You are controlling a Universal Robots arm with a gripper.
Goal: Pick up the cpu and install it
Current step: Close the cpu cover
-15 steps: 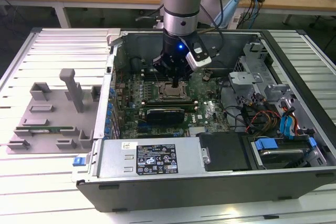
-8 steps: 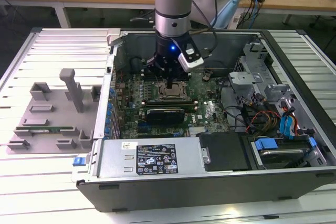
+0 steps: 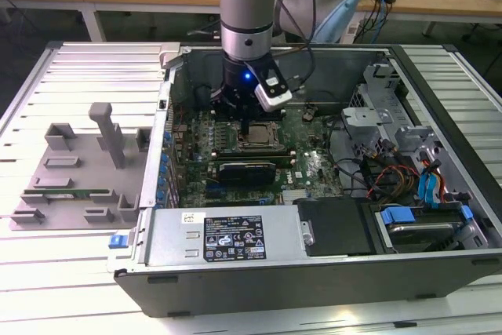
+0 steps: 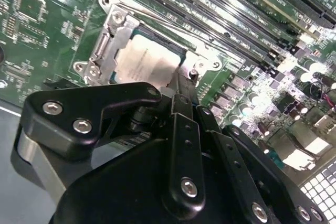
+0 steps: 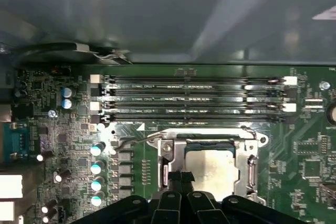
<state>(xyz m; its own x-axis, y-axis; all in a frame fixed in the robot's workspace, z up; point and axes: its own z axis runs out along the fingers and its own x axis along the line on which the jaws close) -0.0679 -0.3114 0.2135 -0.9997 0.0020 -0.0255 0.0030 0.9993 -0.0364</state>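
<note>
The cpu (image 5: 215, 169) lies flat inside the metal socket frame (image 5: 248, 153) on the green motherboard, its silvery top facing up. In the second wrist view the cpu (image 4: 144, 61) sits square within the frame (image 4: 105, 45). My gripper (image 5: 178, 178) stands at the chip's edge with its black fingers (image 4: 182, 90) pressed together, and nothing shows between them. From the exterior view the gripper (image 3: 248, 125) hangs straight down into the open computer case, just over the cpu (image 3: 256, 139).
Several long memory slots (image 5: 194, 98) run beside the socket. A grey tray (image 3: 47, 209) with a green memory stick (image 3: 67, 192) lies at the exterior view's left. Case walls (image 3: 161, 154), cables (image 3: 384, 174) and a power supply (image 3: 227, 237) surround the board.
</note>
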